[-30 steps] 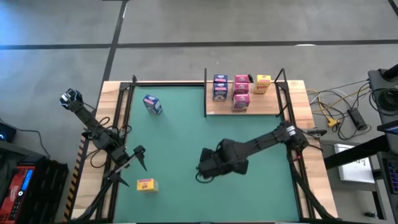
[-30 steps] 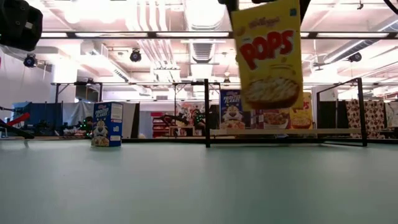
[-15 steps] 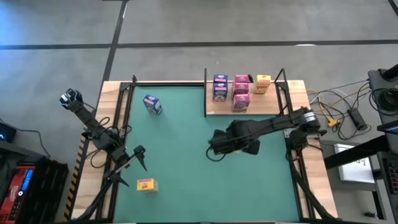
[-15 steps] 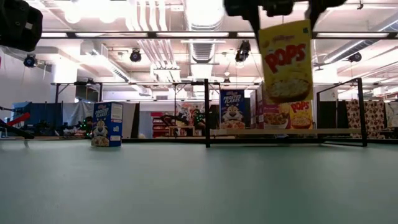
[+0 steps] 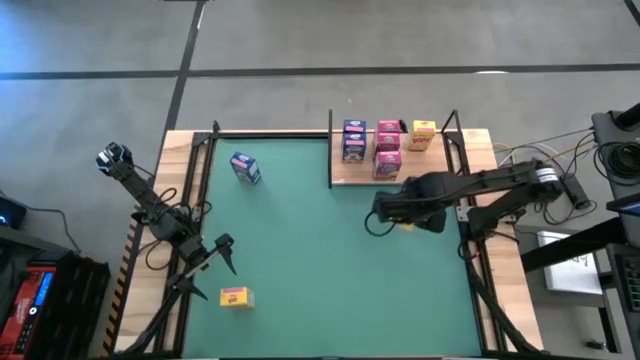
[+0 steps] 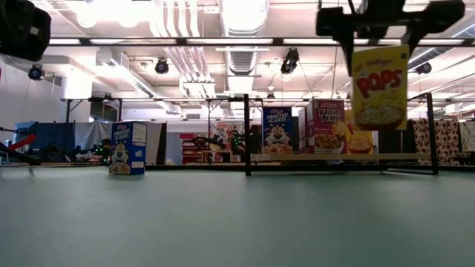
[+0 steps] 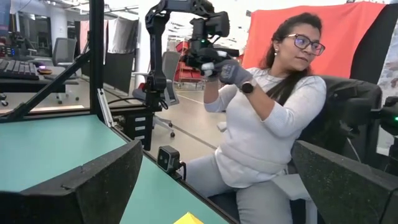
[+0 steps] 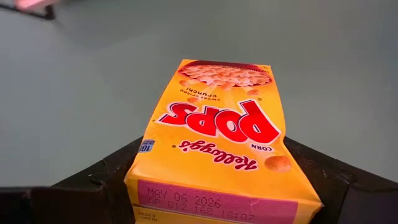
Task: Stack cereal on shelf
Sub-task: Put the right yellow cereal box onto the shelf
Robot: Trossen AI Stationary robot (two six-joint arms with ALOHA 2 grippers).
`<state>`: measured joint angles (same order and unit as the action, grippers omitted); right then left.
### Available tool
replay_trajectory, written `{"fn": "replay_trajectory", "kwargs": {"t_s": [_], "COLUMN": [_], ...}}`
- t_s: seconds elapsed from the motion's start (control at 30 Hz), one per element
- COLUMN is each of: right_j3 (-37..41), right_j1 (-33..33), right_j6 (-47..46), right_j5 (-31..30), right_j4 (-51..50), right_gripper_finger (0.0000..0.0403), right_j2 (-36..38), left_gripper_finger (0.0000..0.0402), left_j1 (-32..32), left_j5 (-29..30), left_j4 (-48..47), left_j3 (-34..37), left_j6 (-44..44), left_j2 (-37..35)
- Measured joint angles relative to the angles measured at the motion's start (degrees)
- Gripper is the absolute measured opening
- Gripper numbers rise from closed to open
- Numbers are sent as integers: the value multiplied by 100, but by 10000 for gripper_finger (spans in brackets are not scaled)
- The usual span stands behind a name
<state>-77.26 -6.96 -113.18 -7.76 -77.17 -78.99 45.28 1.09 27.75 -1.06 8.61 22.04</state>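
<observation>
Above the mat, right tool (image 6: 378, 46) grips a yellow Pops box (image 6: 379, 87) — hidden from overhead — left tool (image 5: 226, 252) open.

The shelf (image 5: 440, 176) is crowded with boxes (image 5: 387, 150) along its back; its front strip lies bare but for a pink box. Black posts (image 6: 246, 133) flank it. The green mat (image 5: 300, 260) spreads wide, mostly bare.

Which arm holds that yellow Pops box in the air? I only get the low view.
Observer: The right gripper holds the yellow Pops box; from above, its arm reaches in from the table's right side.
Visitor: Is it over the shelf?
Observer: No. From above it hangs over the green mat, just short of the shelf.
Visitor: And the other arm?
Observer: The left gripper waits open near the mat's left edge, another yellow box lying nearby.
</observation>
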Motion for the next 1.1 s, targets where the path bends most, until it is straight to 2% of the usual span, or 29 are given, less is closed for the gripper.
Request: {"fn": "replay_trajectory", "kwargs": {"t_s": [0.23, 0.4, 0.77, 1.1], "right_j3": [538, 774, 1154, 1375], "right_j1": [348, 739, 2138, 2789], "right_j6": [484, 877, 2097, 2563], "right_j5": [46, 97, 952, 1087], "right_j4": [25, 32, 130, 144], "right_gripper_finger": [299, 299, 299, 299], "right_j2": [576, 732, 949, 1350], "left_gripper_finger": [398, 398, 398, 398], "left_j1": [2, 2, 2, 2], "left_j5": [0, 0, 0, 1], "left_j4": [0, 0, 0, 0], "left_j3": [0, 0, 0, 0], "left_j6": [-1, 1, 0, 0], "left_j2": [0, 0, 0, 0]}}
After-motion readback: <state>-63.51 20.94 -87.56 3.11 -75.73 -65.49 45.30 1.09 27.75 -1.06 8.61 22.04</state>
